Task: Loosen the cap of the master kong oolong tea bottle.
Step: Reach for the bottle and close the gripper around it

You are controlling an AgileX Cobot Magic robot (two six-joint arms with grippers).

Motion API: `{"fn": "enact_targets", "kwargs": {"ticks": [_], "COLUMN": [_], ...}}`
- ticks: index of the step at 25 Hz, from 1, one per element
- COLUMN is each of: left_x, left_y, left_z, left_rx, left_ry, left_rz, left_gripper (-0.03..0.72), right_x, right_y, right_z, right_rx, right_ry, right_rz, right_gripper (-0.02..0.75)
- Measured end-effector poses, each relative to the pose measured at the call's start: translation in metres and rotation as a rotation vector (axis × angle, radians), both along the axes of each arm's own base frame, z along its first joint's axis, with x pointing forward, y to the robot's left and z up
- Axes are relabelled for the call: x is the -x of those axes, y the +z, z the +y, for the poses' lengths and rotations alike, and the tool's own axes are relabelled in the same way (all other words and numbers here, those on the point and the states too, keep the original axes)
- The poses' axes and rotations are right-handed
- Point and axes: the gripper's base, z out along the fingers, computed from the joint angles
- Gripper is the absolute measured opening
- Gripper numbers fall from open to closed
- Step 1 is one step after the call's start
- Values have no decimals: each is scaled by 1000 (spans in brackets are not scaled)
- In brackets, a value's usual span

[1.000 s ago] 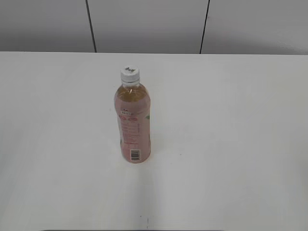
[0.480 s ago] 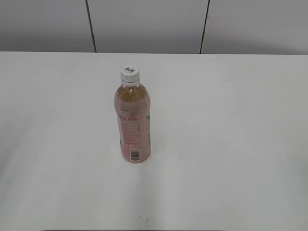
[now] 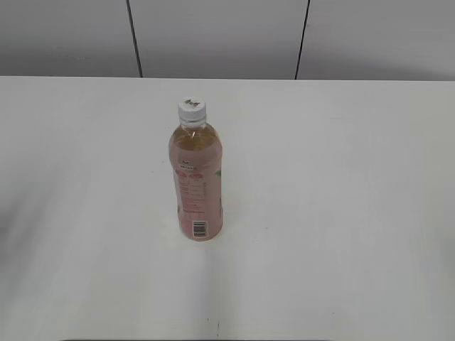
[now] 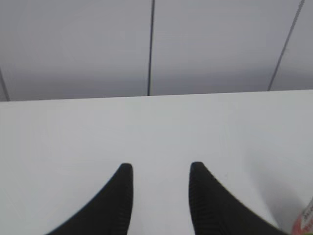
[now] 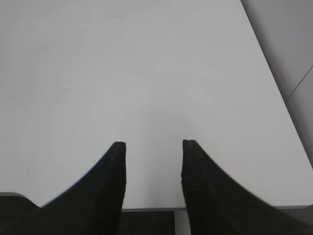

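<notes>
Only the left gripper has moved since the earlier frame: bottle [image 3: 197, 183] stands upright mid-table [image 3: 341, 213], cap [image 3: 192, 109] on; left gripper [image 4: 159, 171] and right gripper [image 5: 152, 147] are held apart, empty; body judged slippery, squeezable, best clamped mid-label.

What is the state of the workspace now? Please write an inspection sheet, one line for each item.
Surface: white table, bare around the bottle.
Job's things: master kong oolong tea bottle stands upright near the middle of the table; cap sits on its neck; nothing touches either.
Clutter: nothing seen.
Grippers: left gripper open, empty, over the table, with an edge of the bottle at the lower right of its view; right gripper open, empty, near the table's edge. Neither shows in the exterior view.
Cables: nothing seen.
Surroundings: grey wall panels with dark seams behind the table.
</notes>
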Motion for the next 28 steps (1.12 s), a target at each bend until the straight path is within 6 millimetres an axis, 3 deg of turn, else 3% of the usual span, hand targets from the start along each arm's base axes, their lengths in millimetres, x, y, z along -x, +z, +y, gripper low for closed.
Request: {"fn": "enact_targets", "kwargs": {"ticks": [5, 12, 19, 28], "left_x": [-21, -46, -58, -60], "left_y": [-12, -50, -79, -112], "left_z": [-35, -76, -97, -119], "left_rx": [-92, -97, -46, -62], "left_ry": [-213, -350, -462, -668], "left_rz": [-15, 71, 106, 67], "left_gripper": [247, 262, 440, 515], "right_x": [0, 0, 0, 0], "right_y": [0, 0, 0, 0], "right_z": [0, 0, 0, 0], "right_rx": [0, 0, 0, -2], "right_ry": [0, 0, 0, -1], "right_rz": [0, 0, 0, 0], "right_gripper": [294, 294, 294, 294]}}
